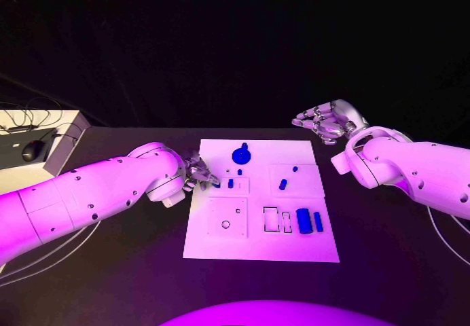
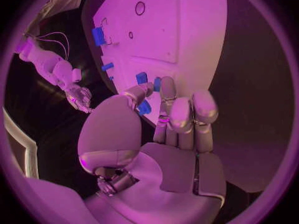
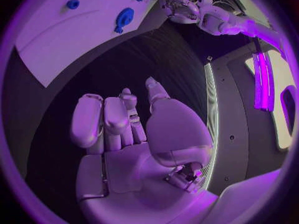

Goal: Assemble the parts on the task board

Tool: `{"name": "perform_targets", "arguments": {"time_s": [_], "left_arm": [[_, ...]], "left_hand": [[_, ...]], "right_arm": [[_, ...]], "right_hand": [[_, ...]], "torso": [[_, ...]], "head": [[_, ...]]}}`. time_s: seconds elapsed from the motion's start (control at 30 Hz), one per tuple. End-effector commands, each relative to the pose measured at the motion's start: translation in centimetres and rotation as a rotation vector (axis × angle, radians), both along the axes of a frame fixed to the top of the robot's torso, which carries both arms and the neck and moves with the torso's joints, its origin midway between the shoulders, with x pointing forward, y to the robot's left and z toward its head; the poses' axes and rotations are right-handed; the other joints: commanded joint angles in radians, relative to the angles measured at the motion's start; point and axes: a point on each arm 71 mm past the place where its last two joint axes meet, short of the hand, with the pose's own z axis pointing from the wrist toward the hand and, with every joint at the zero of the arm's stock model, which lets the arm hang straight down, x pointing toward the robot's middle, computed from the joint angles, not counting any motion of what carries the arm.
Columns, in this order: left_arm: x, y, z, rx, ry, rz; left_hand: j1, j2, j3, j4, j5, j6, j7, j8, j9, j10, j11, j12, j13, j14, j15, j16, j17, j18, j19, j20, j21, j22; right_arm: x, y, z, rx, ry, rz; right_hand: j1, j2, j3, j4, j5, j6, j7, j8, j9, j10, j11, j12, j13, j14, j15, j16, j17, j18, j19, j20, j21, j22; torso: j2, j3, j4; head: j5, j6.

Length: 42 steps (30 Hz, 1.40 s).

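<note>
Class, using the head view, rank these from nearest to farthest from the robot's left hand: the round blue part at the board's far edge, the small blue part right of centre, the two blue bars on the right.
1. Round blue part, far edge, closest to the left hand.
2. Small blue part, right of centre.
3. Two blue bars, right side, nearer the robot.

Black table, matte and dark. At its centre, lying flat, the white task board, long side running from twelve to six o'clock. Toward ten o'clock, at the table's far left corner, a white box with a black mouse and dark cables on top.
</note>
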Motion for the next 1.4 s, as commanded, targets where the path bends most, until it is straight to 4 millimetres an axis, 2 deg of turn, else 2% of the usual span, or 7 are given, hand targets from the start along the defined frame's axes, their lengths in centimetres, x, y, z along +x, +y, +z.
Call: {"name": "perform_targets", "arguments": {"time_s": [0.03,0.23,1.0,1.07,1.2,1.3,1.4], "left_arm": [[-0.1,-0.1,-0.1,0.013,0.011,-0.021],[0.1,-0.1,-0.2,0.016,0.009,-0.016],[0.1,-1.1,-0.3,0.033,0.026,-0.049],[0.0,-1.2,-0.3,0.035,0.029,-0.055],[-0.1,-1.3,-0.3,0.038,0.034,-0.064],[-0.1,-1.4,-0.3,0.041,0.036,-0.07],[-0.1,-1.4,-0.3,0.044,0.035,-0.072]], "left_hand": [[0.01,0.001,0.134,-0.13,0.005,0.008,-0.001,-0.001,0.001,0.003,-0.001,-0.004,0.001,-0.001,-0.005,0.003,0.0,-0.008,0.005,0.002,0.0,0.001],[0.014,0.001,0.134,-0.125,0.005,0.01,-0.001,-0.003,0.0,0.003,-0.001,-0.005,0.002,-0.001,-0.005,0.004,0.0,-0.008,0.005,0.003,0.0,0.001],[0.022,-0.006,0.132,-0.128,0.013,0.017,0.0,-0.007,-0.004,0.007,-0.002,-0.006,0.003,-0.001,-0.005,0.009,0.003,-0.009,0.008,0.002,0.005,0.005],[0.025,-0.008,0.126,-0.13,0.026,0.023,-0.001,-0.011,-0.008,0.01,-0.003,-0.008,0.003,0.0,-0.006,0.011,0.004,-0.011,0.01,0.0,0.008,0.007],[0.026,-0.013,0.1,-0.133,0.085,0.034,-0.003,-0.017,-0.014,0.017,-0.005,-0.011,0.002,0.0,-0.007,0.014,0.006,-0.013,0.013,-0.002,0.014,0.011],[0.03,-0.011,0.074,-0.134,0.118,0.045,-0.005,-0.028,-0.02,0.024,-0.006,-0.018,0.0,0.001,-0.008,0.018,0.008,-0.016,0.016,-0.003,0.02,0.014],[0.033,-0.011,0.059,-0.134,0.128,0.054,-0.006,-0.041,-0.026,0.03,-0.007,-0.025,-0.001,0.001,-0.009,0.019,0.005,-0.019,0.017,-0.005,0.024,0.017]], "right_arm": [[0.0,0.1,0.1,-0.004,-0.008,0.011],[0.0,0.1,0.1,-0.004,-0.008,0.012],[-0.1,0.1,0.1,-0.004,-0.007,0.011],[-0.1,0.1,0.1,-0.004,-0.007,0.011],[-0.1,0.1,0.1,-0.004,-0.007,0.01],[-0.1,0.1,0.1,-0.004,-0.007,0.01],[-0.1,0.1,0.1,-0.004,-0.008,0.01]], "right_hand": [[0.002,0.011,-0.001,-0.006,0.005,0.0,0.008,0.002,-0.001,-0.007,-0.002,0.004,-0.001,-0.005,-0.002,-0.001,0.001,0.004,0.037,-0.001,-0.003,0.156],[0.002,0.011,-0.001,-0.006,0.005,0.0,0.008,0.002,-0.001,-0.007,-0.002,0.004,-0.001,-0.005,-0.002,-0.001,0.001,0.004,0.037,-0.001,-0.003,0.156],[0.002,0.011,-0.001,-0.006,0.005,0.0,0.008,0.002,-0.001,-0.007,-0.002,0.004,-0.001,-0.005,-0.002,-0.001,0.001,0.004,0.037,-0.001,-0.003,0.156],[0.002,0.011,-0.001,-0.006,0.005,0.0,0.008,0.002,-0.001,-0.007,-0.002,0.004,-0.001,-0.005,-0.002,-0.001,0.001,0.004,0.037,-0.001,-0.003,0.156],[0.002,0.011,-0.001,-0.006,0.005,0.0,0.008,0.002,-0.001,-0.007,-0.002,0.004,-0.001,-0.005,-0.002,-0.001,0.001,0.004,0.037,-0.001,-0.003,0.156],[0.002,0.011,-0.001,-0.006,0.005,0.0,0.008,0.002,-0.001,-0.007,-0.002,0.004,-0.001,-0.005,-0.002,-0.001,0.001,0.004,0.037,-0.001,-0.003,0.156],[0.002,0.011,-0.001,-0.006,0.005,0.0,0.008,0.002,-0.001,-0.007,-0.002,0.004,-0.001,-0.005,-0.002,-0.001,0.001,0.004,0.037,-0.001,-0.003,0.156]], "torso": [[0.0,0.0,-0.0002],[0.0,0.0012,-0.0008],[0.001,0.0014,-0.0014],[0.001,0.0013,-0.0011],[0.001,0.0007,-0.0001],[0.001,0.0007,0.0005],[0.001,0.0008,0.0002]], "head": [[-0.001,0.0],[0.0,-0.001],[-0.001,-0.007],[-0.002,-0.007],[-0.002,-0.009],[-0.002,-0.009],[-0.002,-0.01]]}}
